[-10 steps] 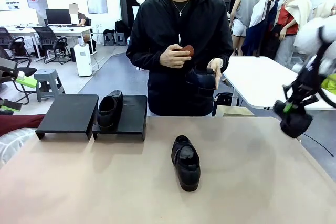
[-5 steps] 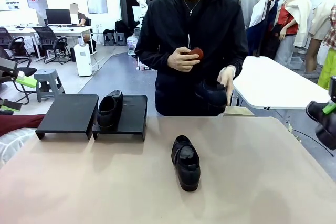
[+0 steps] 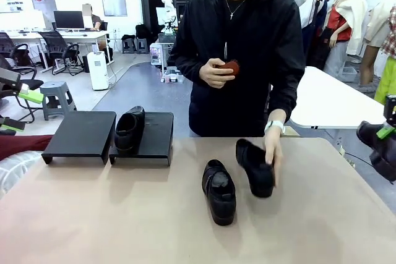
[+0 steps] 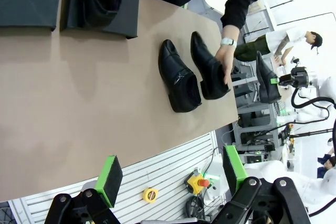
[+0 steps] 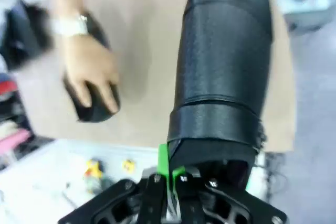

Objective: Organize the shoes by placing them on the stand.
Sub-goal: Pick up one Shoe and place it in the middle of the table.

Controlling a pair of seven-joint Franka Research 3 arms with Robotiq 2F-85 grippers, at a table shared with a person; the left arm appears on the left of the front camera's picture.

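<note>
Tan board forms the table top (image 3: 124, 227) in the front view, with two flat black platform stands side by side at its far left. The left stand (image 3: 79, 133) is bare, and the right stand (image 3: 156, 139) carries one glossy black leather dress shoe, the stand shoe (image 3: 129, 129). A second one, the middle shoe (image 3: 218, 191), lies on the table's centre. Just beside it, a person's watch-wearing hand (image 3: 273, 153) reaches down, fingers wrapped over a third, the lowered shoe (image 3: 255, 168), which rests on the table. The person's other hand (image 3: 215, 72) stays bent at chest height around a small reddish-brown object (image 3: 231, 66). At the right edge, off the table, the right gripper (image 3: 387, 130) hangs with a fourth, the gripped shoe (image 3: 373, 141).

From the left wrist, high above the near edge, the left gripper (image 4: 170, 174) shows its green pads (image 4: 109, 179) wide apart with nothing between them. The stand shoe's open mouth also shows from here, and the two table shoes lie parallel.

Though blurred, the right wrist view shows what the front view does not: the jaws clamped on the gripped shoe's heel rim, the shoe pointing away over the table's edge.
</note>
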